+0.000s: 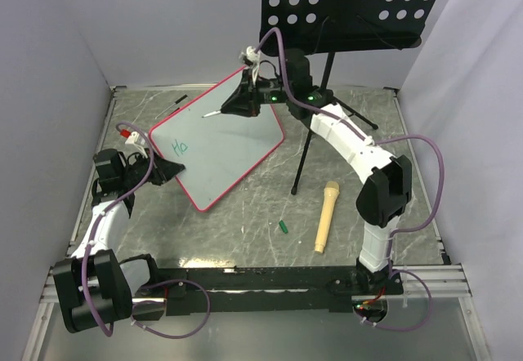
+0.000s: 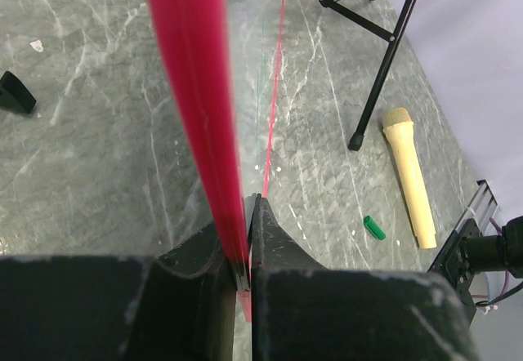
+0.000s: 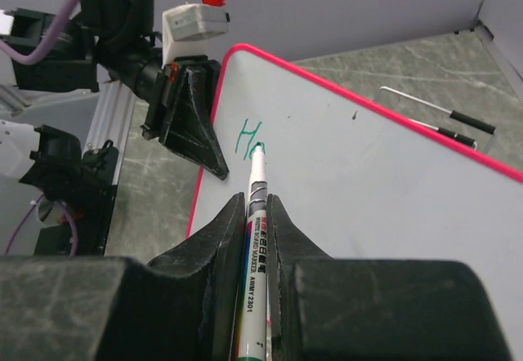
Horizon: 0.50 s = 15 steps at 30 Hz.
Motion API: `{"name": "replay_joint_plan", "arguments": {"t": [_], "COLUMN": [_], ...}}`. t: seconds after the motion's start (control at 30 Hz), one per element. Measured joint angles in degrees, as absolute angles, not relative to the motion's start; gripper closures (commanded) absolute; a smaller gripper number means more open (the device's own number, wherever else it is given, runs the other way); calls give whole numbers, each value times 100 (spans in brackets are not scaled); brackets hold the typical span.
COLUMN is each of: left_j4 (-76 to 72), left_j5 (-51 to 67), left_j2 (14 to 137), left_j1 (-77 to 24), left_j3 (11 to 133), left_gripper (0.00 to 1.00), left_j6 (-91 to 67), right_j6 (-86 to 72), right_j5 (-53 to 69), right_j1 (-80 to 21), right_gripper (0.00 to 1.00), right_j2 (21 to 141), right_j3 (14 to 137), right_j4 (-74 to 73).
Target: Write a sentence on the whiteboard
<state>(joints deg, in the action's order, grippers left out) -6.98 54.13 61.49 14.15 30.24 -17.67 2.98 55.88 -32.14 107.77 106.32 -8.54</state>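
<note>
Right wrist view: the marker (image 3: 253, 238) barrel carries small print reading "WHITE BOARD MARKER" and a code ending in "2301". Its tip is held off the whiteboard (image 3: 368, 181), in line with teal strokes. Of the sentence (image 3: 248, 136), only an "H" and the start of a second letter show here. From the top external view the same writing (image 1: 181, 144) reads "Ho", near the board's left corner.

The right gripper (image 3: 257, 199) is clamped on the marker, both fingers pressed against the barrel. Its arm reaches from the lower right of the top view up and across to the board's upper corner. The left gripper (image 2: 249, 202) pinches the board's pink-red frame, jaws tight on the thin edge. Its arm bends in from the lower left. The whiteboard (image 1: 229, 144) sits left of centre in that view, turned like a diamond between the two grippers.

Under it lies a grey, marble-patterned table (image 1: 245, 222) enclosed by plain pale walls. A cream microphone (image 1: 325, 216) and a small green cap (image 1: 283, 227) lie lower right of the board. A black perforated music stand (image 1: 351, 2) rises at the top.
</note>
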Motion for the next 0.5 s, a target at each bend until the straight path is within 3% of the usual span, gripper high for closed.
{"name": "replay_joint_plan", "arguments": {"t": [0.5], "left_j4": [-698], "left_j5": [5404], "left_j2": [6149], "left_j1": [1378], "left_j3": [3024], "left_gripper": [99], "left_j6": [-1767], "right_j6": [910], "right_j5": [5631], "right_j1": [-3208], "right_gripper": [100], "right_j2": [10770], "right_j3": [11172], "right_j4": [-1787]}}
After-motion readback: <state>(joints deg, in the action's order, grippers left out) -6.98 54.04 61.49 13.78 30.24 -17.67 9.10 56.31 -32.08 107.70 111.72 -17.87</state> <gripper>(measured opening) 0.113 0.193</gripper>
